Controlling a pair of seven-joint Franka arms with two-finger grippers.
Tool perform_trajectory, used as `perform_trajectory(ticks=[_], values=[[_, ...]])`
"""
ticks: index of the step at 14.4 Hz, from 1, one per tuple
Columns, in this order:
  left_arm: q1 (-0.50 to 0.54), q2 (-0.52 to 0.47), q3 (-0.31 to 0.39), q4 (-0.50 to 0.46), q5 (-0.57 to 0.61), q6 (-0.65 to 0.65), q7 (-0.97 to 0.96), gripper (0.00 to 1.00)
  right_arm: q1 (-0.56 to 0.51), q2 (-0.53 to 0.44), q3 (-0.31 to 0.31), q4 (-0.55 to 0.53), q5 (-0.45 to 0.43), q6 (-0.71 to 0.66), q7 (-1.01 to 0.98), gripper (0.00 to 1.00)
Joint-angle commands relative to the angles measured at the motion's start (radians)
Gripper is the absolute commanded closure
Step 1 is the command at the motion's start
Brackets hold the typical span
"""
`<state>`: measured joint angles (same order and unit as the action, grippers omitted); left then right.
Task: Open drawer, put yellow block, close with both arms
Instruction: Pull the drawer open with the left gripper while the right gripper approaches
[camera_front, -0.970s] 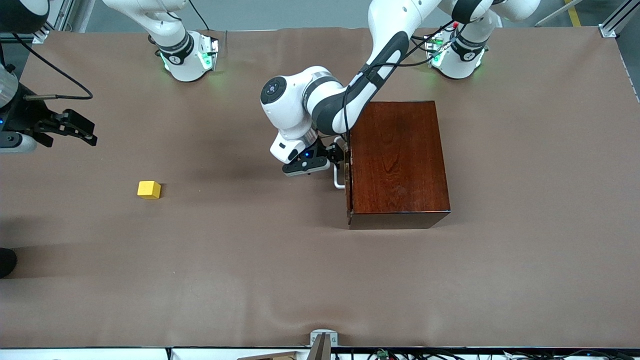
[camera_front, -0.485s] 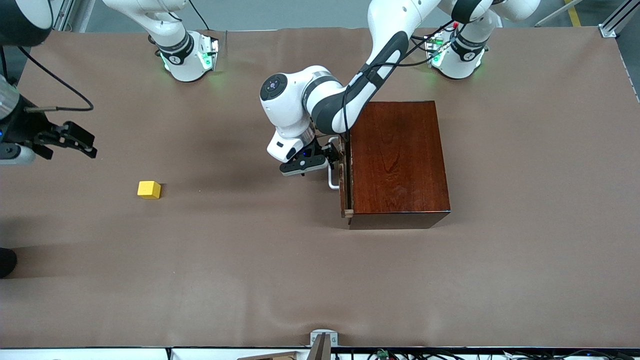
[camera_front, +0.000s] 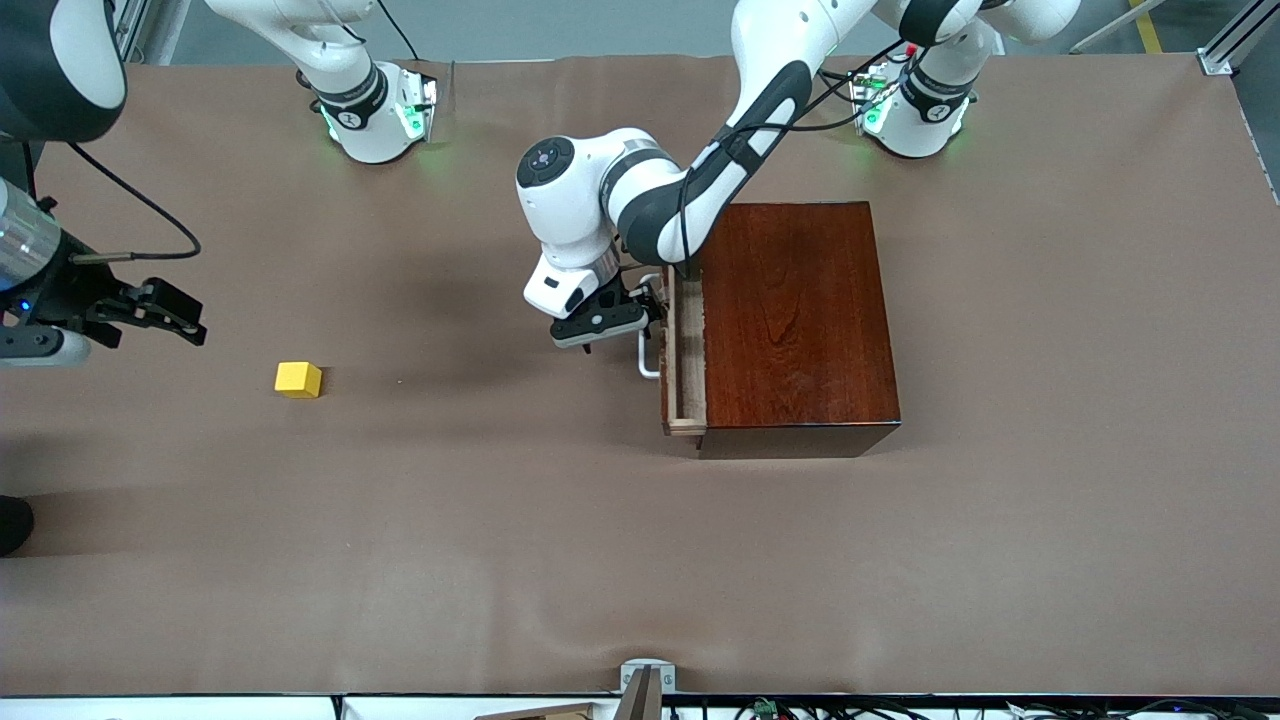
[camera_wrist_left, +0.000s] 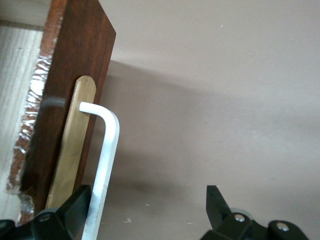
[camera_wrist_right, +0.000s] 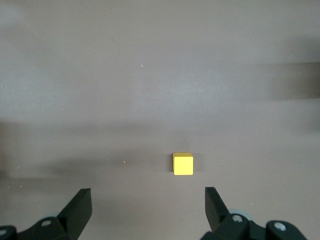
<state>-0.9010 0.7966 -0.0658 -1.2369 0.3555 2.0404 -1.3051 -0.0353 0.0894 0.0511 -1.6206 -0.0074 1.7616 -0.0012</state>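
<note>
The drawer (camera_front: 685, 352) stands a little way out of the dark wooden box (camera_front: 800, 320), showing a strip of pale wood. My left gripper (camera_front: 643, 305) is at its white handle (camera_front: 647, 362), open. In the left wrist view the handle (camera_wrist_left: 102, 165) lies just inside one finger (camera_wrist_left: 75, 207), which sits between the handle and the drawer front (camera_wrist_left: 70, 100); the gripper (camera_wrist_left: 148, 205) is not clamped on it. The yellow block (camera_front: 298, 379) rests on the table toward the right arm's end. My right gripper (camera_front: 178, 322) hangs open over the table near the block (camera_wrist_right: 183, 164), with nothing between its fingers (camera_wrist_right: 77, 207).
The brown mat (camera_front: 500, 520) covers the whole table. Both arm bases (camera_front: 375, 115) stand along the edge farthest from the front camera. A small metal bracket (camera_front: 645, 680) sits at the edge nearest to it.
The drawer has slid out of the box toward the right arm's end, drawn by the left gripper at the handle. The right gripper has shifted closer to the yellow block.
</note>
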Motion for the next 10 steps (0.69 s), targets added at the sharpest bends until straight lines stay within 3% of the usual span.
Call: perform_trajectory(ticks=[1, 10], values=[[-0.021, 0.050, -0.009, 0.056, -0.020, 0.081, -0.045, 0.00, -0.026, 0.050, 0.009, 0.024, 0.001, 0.016, -0.008, 0.00], [-0.021, 0.053, -0.011, 0.071, -0.020, 0.233, -0.171, 0.00, -0.052, 0.165, 0.010, 0.034, 0.004, 0.073, -0.008, 0.00]])
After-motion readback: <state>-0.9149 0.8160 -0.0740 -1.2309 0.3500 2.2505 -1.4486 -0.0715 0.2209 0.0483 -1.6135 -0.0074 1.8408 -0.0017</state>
